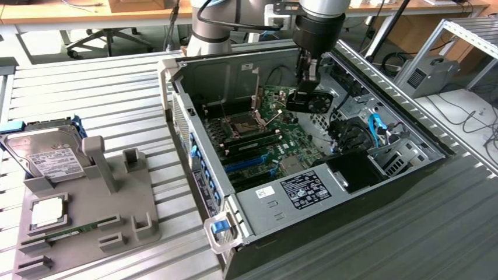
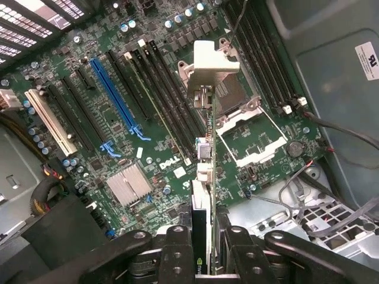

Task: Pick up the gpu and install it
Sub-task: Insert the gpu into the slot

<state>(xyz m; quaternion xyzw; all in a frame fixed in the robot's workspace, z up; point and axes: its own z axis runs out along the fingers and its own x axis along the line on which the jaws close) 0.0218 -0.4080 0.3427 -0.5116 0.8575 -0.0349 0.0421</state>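
Inside the open computer case [image 1: 257, 64] lying on its side on the desk [image 1: 93, 81], I have the end effector [image 1: 309, 87] lowered over the motherboard [image 1: 288, 134]. Its fingers [image 2: 177, 251] are closed part way on the gpu [image 2: 204, 177], gripping the card edge-on by its upper edge. In the wrist view the card hangs straight down from the grip, thin and upright, with its silver metal bracket [image 2: 207, 65] at the far end, above the board. From the exterior view I can see the card's black fan [image 1: 315, 104] facing outward just below the wrist.

The gpu is held above the motherboard, over the strip between the row of long black slots [image 2: 160, 89] and the open processor socket [image 2: 249, 124]. I cannot tell whether its bottom edge touches the board. The blue slot [image 2: 115, 94] and the cream slot [image 2: 50, 121] lie off to one side of the card, both bare.

The case also holds a silver-grey power supply with a large black label and a small white sticker [image 1: 305, 191] near its front edge, a bundle of cables with a blue lead [image 1: 375, 129] towards the exterior view's right, and a small silver heatsink [image 2: 129, 183] on the board.

On the exterior view's left, a grey parts holder [image 1: 116, 204] sits on the desk. A silver hard drive [image 1: 48, 154] leans in its rear cradle, a square processor chip [image 1: 48, 211] rests in a recess, and a narrow green memory stick [image 1: 72, 234] lies in a slot near its front.
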